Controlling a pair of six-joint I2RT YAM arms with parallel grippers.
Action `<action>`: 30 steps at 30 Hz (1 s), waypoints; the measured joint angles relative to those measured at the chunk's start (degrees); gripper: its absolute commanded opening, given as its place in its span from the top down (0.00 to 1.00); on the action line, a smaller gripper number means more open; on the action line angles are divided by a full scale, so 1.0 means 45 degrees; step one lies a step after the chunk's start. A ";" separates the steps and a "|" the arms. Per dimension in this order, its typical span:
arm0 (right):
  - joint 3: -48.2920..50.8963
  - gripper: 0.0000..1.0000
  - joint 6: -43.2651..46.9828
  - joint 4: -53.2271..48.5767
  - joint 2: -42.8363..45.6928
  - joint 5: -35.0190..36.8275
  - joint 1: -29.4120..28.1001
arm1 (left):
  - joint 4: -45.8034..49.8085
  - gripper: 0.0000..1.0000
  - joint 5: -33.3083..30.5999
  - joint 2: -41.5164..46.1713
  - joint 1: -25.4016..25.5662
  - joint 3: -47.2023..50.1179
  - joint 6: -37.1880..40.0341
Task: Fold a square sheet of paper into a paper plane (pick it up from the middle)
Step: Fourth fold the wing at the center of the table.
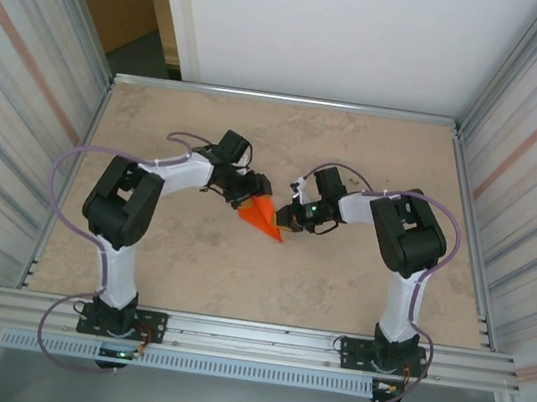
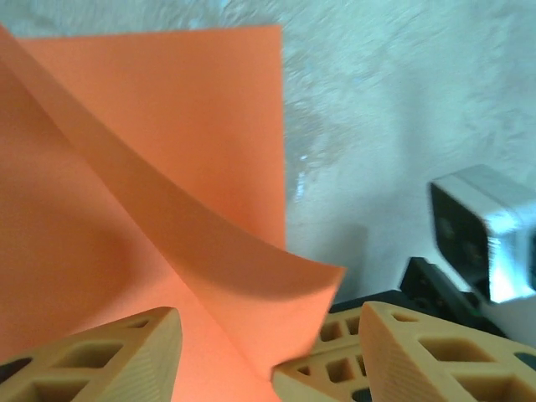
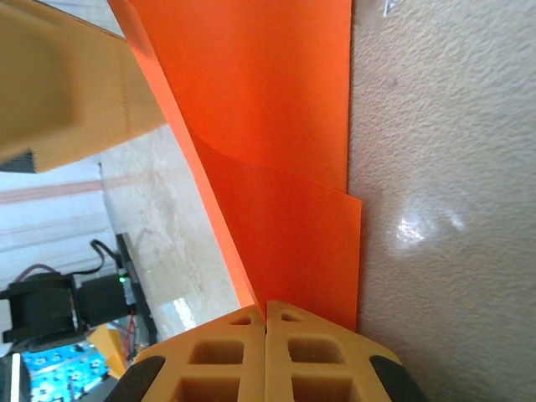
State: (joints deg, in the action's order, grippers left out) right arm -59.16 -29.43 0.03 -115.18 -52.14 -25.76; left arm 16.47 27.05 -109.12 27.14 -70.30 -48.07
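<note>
The thin, bright orange square sheet of paper (image 1: 264, 219) is near the middle of the pale, marbled beige table (image 1: 354, 305), between the two arms. In the overhead view it is a pointed wedge with its tip towards the near edge. It has plainly been folded at least once: the right wrist view shows one orange layer overlapping another with a stepped edge. The left wrist view shows a flap arching up in a soft curve rather than lying flat, so that fold looks unpressed. The right gripper (image 1: 293, 217) is clenched, its tan ribbed fingers (image 3: 226, 360) meeting at a single seam, and the paper's edge runs straight into it, so it appears to be pinching the sheet. The left gripper (image 1: 247, 192) is released: its fingers (image 2: 109, 356) stand apart on either side of the curling flap, gripping nothing. I judge the task to be partly done: a first pointed shape exists, but the creases need sharpening, and the centre crease and sloping wings of a finished dart have yet to be made
</note>
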 measured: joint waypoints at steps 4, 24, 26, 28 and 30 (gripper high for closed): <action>0.0000 0.97 -0.0379 0.0005 -0.0107 -0.0189 0.0121 | -0.0952 0.48 0.0189 0.0588 -0.0126 0.0665 -0.0180; -0.0073 0.96 -0.1044 -0.0010 -0.0403 -0.0583 0.0374 | -0.4405 0.79 0.2098 -0.0325 -0.0087 0.1792 -0.1064; -0.0073 0.96 -0.1044 -0.0010 -0.0403 -0.0583 0.0379 | -0.4435 0.80 0.2147 -0.0471 -0.0087 0.1792 -0.1064; -0.0073 0.96 -0.1044 -0.0010 -0.0403 -0.0588 0.0398 | -0.4503 0.80 0.2229 -0.0593 -0.0087 0.1783 -0.1064; -0.0073 0.96 -0.1044 -0.0010 -0.0403 -0.0588 0.0398 | -0.4512 0.80 0.2263 -0.0695 -0.0087 0.1719 -0.1069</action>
State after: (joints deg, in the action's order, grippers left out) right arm -59.48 -34.13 -0.01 -116.99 -54.78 -23.97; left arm -3.84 37.23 -112.25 26.74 -62.57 -52.88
